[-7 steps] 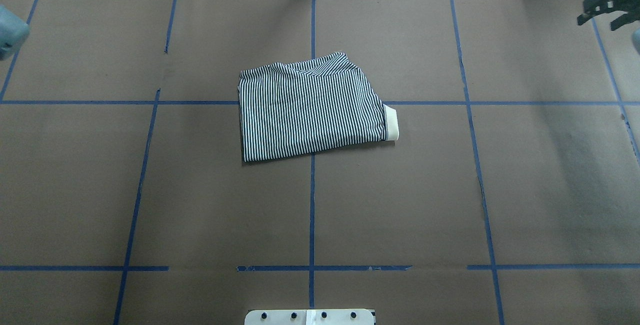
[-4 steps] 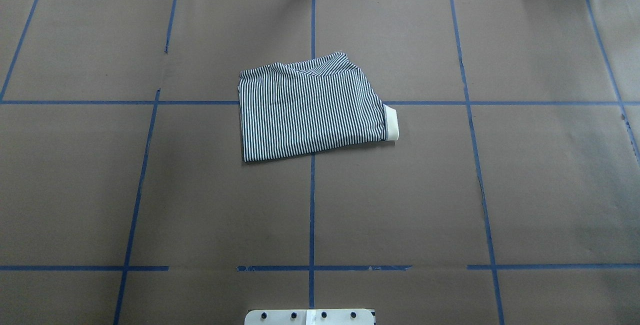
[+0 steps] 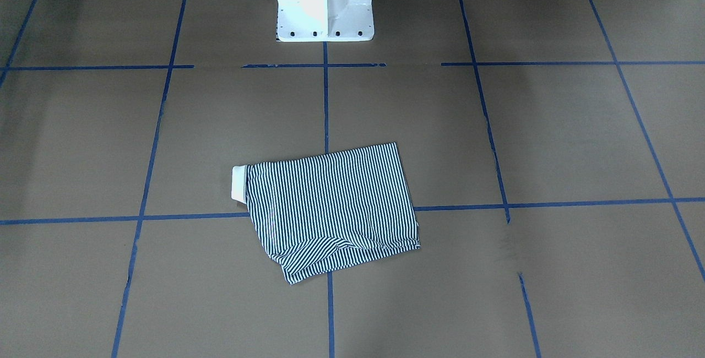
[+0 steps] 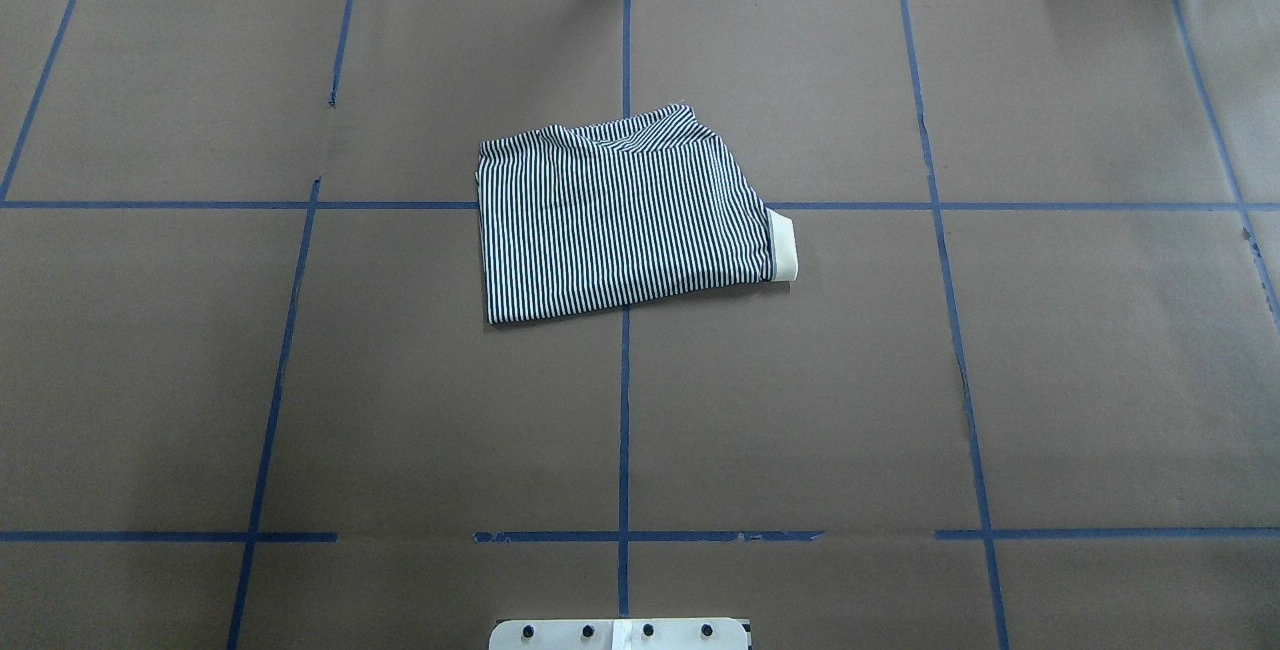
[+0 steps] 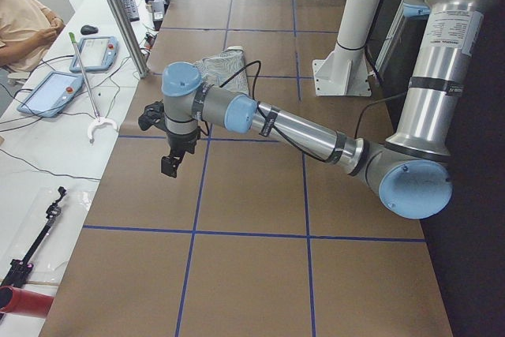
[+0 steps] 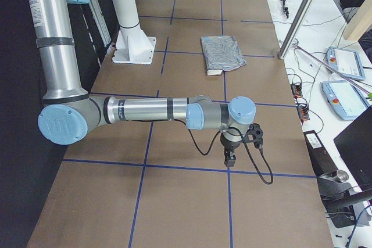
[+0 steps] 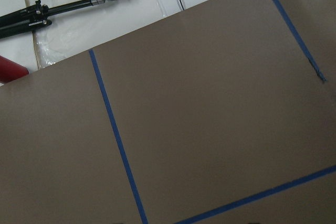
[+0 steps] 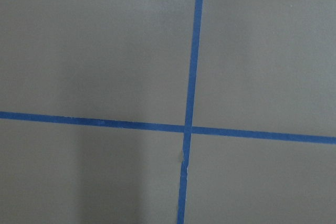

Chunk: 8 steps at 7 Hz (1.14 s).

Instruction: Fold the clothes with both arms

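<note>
The striped polo shirt (image 4: 620, 225) lies folded into a compact rectangle near the table's middle, with its cream collar (image 4: 784, 248) sticking out on the right. It also shows in the front view (image 3: 330, 204), the left view (image 5: 225, 63) and the right view (image 6: 221, 53). My left gripper (image 5: 172, 165) hangs over the table's left end, far from the shirt. My right gripper (image 6: 229, 160) hangs over the right end, also far away. Both show only in the side views; the left one is open, but I cannot tell whether the right one is open or shut. Neither touches the shirt.
Brown paper with a blue tape grid covers the table (image 4: 900, 380). The white pedestal base (image 3: 324, 3) stands at the robot's edge. Teach pendants (image 5: 75, 69), cables and tools lie on the white benches beyond the far edge. A person (image 5: 24, 21) sits behind the benches.
Both grippers, seen one second ago at the upper corners of the overhead view, have moved outward and out of that view. The shirt has not moved.
</note>
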### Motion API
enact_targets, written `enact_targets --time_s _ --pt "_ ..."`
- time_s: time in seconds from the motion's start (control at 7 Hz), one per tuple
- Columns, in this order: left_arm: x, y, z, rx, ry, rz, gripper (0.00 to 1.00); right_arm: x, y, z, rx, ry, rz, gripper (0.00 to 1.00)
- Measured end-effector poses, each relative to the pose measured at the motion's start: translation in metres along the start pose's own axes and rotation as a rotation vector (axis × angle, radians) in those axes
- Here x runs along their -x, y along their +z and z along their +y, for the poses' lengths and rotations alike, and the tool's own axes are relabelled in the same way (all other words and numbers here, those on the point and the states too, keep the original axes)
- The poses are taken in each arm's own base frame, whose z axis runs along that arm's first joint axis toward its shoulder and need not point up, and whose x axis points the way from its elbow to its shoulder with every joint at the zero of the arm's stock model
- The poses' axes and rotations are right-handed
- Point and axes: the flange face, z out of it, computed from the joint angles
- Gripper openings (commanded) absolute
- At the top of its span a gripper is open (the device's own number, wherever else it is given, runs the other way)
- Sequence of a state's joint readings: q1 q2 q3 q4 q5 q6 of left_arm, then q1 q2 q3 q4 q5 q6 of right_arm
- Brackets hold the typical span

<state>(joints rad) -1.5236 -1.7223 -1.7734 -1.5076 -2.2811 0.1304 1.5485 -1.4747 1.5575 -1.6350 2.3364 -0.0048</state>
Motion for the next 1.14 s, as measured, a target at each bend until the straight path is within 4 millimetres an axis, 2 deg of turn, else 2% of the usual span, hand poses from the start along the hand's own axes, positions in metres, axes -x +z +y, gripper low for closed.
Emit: enact_targets --time_s 0.29,0.43,0.57,0.86,1.14 --pt "0.017 0.027 0.035 0.068 -0.050 0.015 1.00 -0.003 -0.012 0.052 0.003 0.031 0.004 1.00" --pt "0.021 0.033 0.052 0.073 -0.053 0.017 1.00 -0.005 -0.013 0.077 0.006 0.045 0.004 1.00" --pt "0.021 0.035 0.060 0.070 -0.055 0.036 1.00 -0.008 -0.010 0.095 0.015 0.060 0.004 1.00" --pt "0.021 0.042 0.067 0.071 -0.072 0.086 1.00 -0.013 -0.005 0.108 0.025 0.069 0.010 1.00" --pt "0.027 0.050 0.076 0.087 -0.094 0.101 1.00 -0.010 -0.005 0.106 0.024 0.055 0.016 1.00"
